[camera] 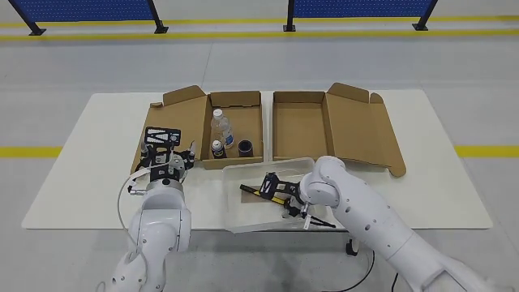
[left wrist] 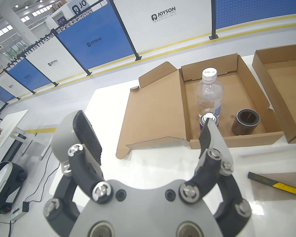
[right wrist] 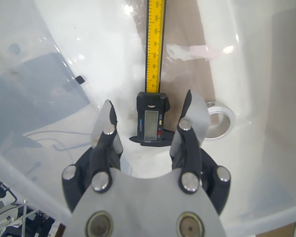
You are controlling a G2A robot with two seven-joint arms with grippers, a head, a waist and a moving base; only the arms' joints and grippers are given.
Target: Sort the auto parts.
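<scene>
A digital caliper (right wrist: 151,122) with a yellow scale lies in the clear plastic bin (camera: 268,166), and its display head sits between the fingers of my open right gripper (right wrist: 150,102), apart from both pads. A silver ring (right wrist: 219,122) rests just beside one finger. From above, the right gripper (camera: 273,188) is down inside the bin over the caliper (camera: 258,191). My left gripper (left wrist: 145,122) is open and holds nothing, above the table in front of the left cardboard box (left wrist: 246,139). That box holds a clear bottle (left wrist: 209,94), a small can (left wrist: 204,122) and a dark cylinder (left wrist: 245,122).
The right cardboard box (camera: 300,130) stands open with its flap (camera: 361,130) spread out to the right. The left box's flap (camera: 174,118) lies flat near the left gripper (camera: 168,150). A scrap of clear plastic (right wrist: 187,51) and a small black piece (right wrist: 80,79) lie in the bin.
</scene>
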